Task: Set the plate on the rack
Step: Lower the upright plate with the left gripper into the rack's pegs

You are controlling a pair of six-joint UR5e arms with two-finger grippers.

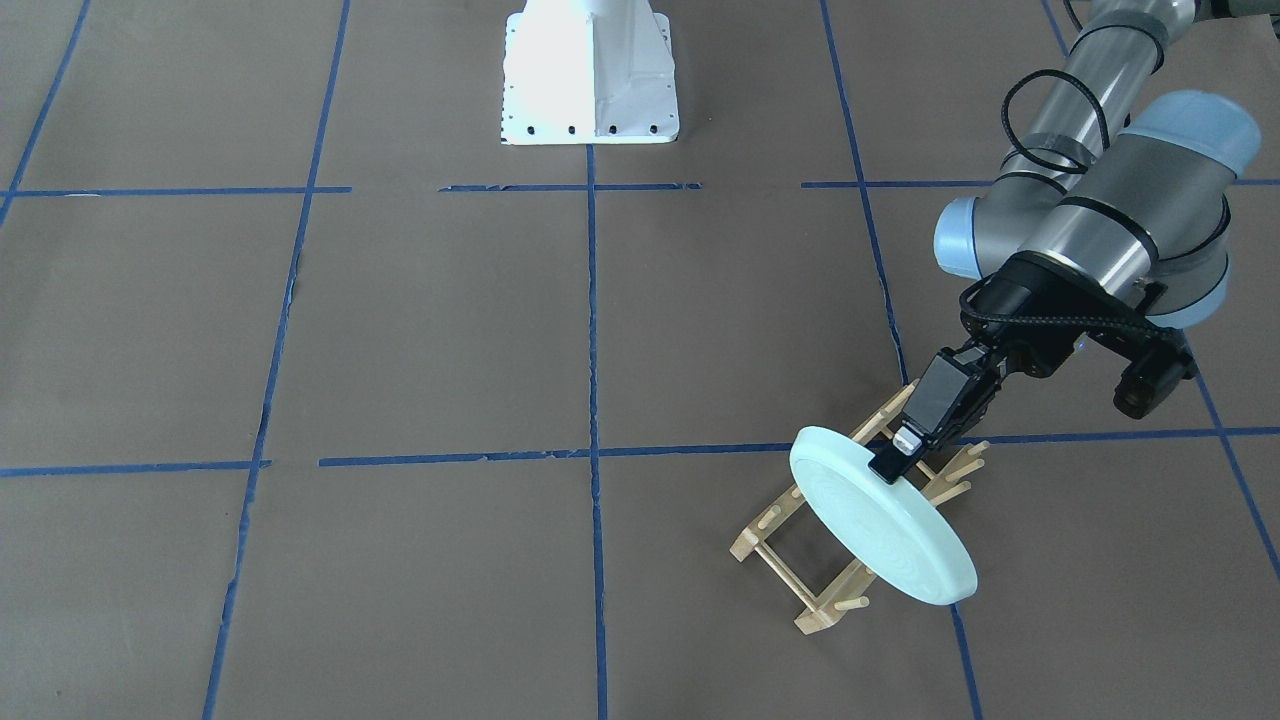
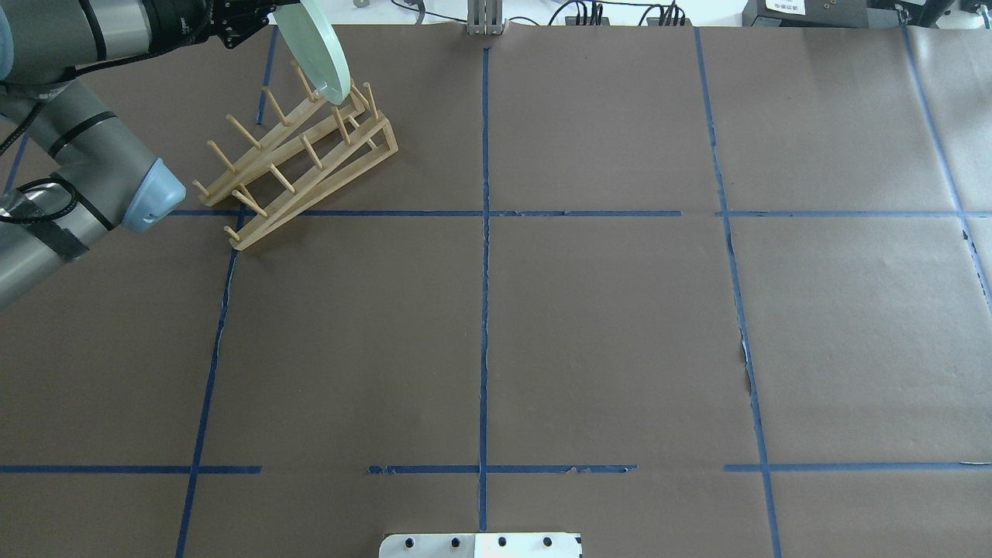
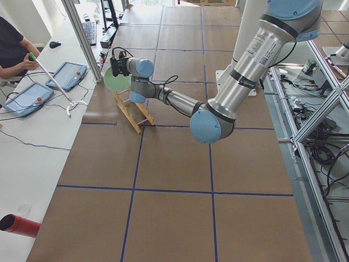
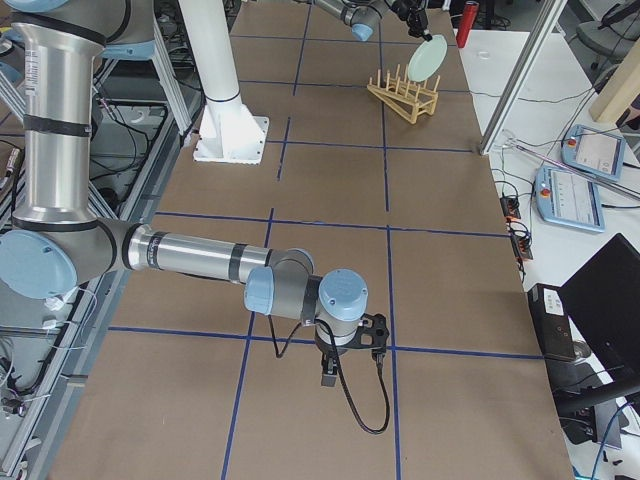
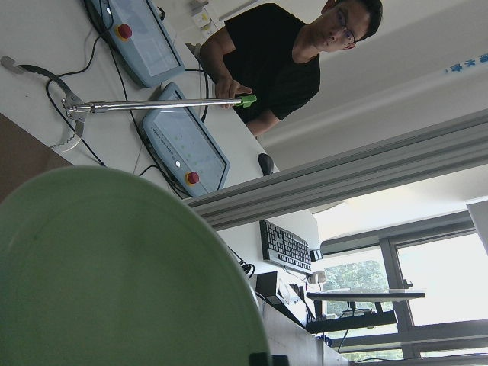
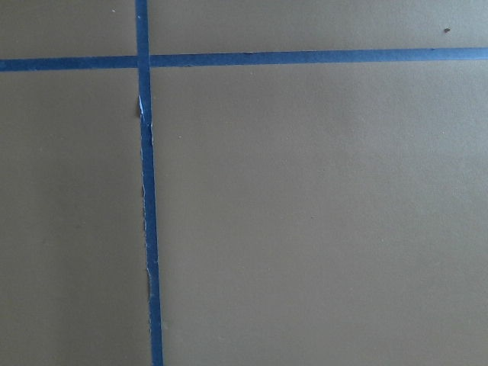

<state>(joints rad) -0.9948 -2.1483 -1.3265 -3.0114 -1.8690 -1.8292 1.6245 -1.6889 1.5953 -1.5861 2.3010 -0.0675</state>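
Note:
My left gripper [image 1: 905,447] is shut on the upper rim of the pale mint-green plate [image 1: 880,530]. It holds the plate on edge and tilted over the wooden rack [image 1: 790,575]. In the overhead view the plate [image 2: 319,50] has its lower edge among the pegs at the far end of the rack [image 2: 302,167]. I cannot tell whether it rests there. In the left wrist view the plate [image 5: 114,274] fills the lower left. My right gripper [image 4: 330,372] hangs low over the table far from the rack. I cannot tell whether it is open or shut.
The white robot base [image 1: 590,75] stands at the table's middle edge. Beyond the rack, past an aluminium post [image 3: 82,38], an operator [image 5: 282,61] sits at a side table with teach pendants [image 3: 65,76]. Blue tape lines [image 2: 484,310] cross the brown table.

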